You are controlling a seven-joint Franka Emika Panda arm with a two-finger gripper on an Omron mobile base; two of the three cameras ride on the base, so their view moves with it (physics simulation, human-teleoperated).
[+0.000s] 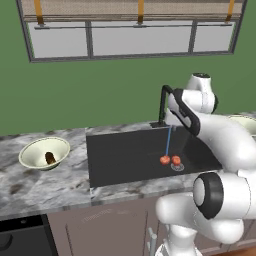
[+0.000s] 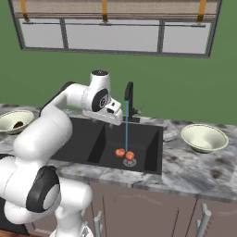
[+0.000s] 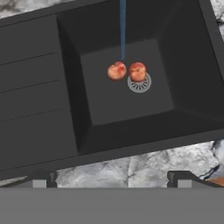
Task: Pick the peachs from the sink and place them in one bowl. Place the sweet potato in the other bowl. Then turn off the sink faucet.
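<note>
Two peaches (image 3: 117,70) sat side by side on the floor of the black sink (image 3: 131,105), one overlapping the drain ring (image 3: 140,83), under the running faucet (image 2: 129,99). The gripper (image 3: 112,181) hovered high above the basin, jaws wide apart and empty. The sweet potato (image 1: 50,158) lay in the left bowl (image 1: 35,150) (the right bowl (image 2: 204,137) stood empty). A clean pick would likely mean descending straight over one fruit without nudging its neighbour.

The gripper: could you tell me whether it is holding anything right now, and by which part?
Nothing is held. The gripper is open above the sink, and both peaches lie by the drain.
</note>
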